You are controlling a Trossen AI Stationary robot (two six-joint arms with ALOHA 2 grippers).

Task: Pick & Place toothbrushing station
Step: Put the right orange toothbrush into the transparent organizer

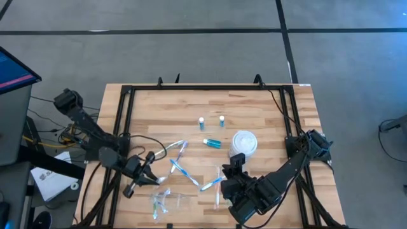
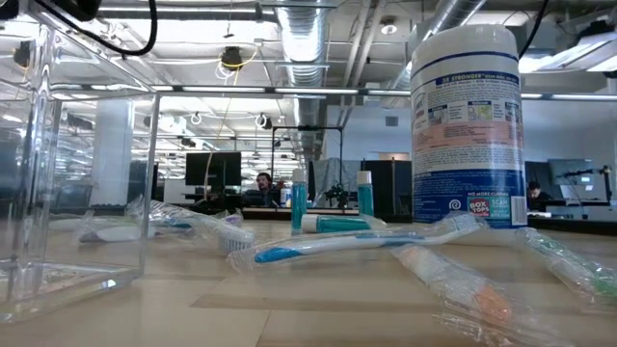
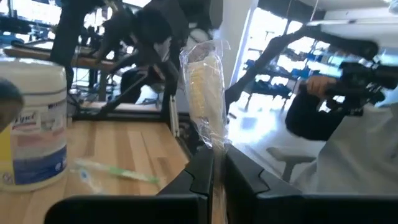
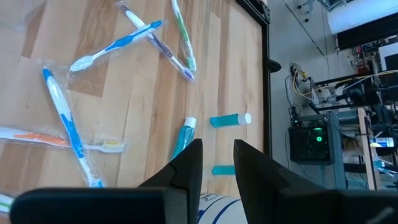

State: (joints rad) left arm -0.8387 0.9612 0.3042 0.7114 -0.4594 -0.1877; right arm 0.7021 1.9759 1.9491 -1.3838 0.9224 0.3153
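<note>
Several slim toothbrushes in clear wrappers [image 1: 181,169] lie scattered on the wooden table [image 1: 267,108], blue and green ones also in the right wrist view [image 4: 115,45]. Two small blue bottles [image 1: 201,121] stand upright and a third [image 1: 212,142] lies on its side. My left gripper [image 1: 152,178] at the near left is shut on one wrapped pale toothbrush [image 3: 205,87]. My right gripper [image 1: 236,160] hovers part open in front of the wipes canister, nothing between its fingers [image 4: 189,165]. My left gripper pinches the wrapped toothbrush between its two fingers [image 3: 202,177], on the wrapper below the bristled head [image 3: 214,149]. The fingers reach out level. The head end stands out past the fingertips inside its crinkled wrapper, clear of the table.
A white wipes canister [image 1: 243,141] stands right of centre, close to my right gripper. A clear-walled box [image 2: 77,173] stands near the front left. A black frame [image 1: 127,114] borders the table. People sit in the room beyond.
</note>
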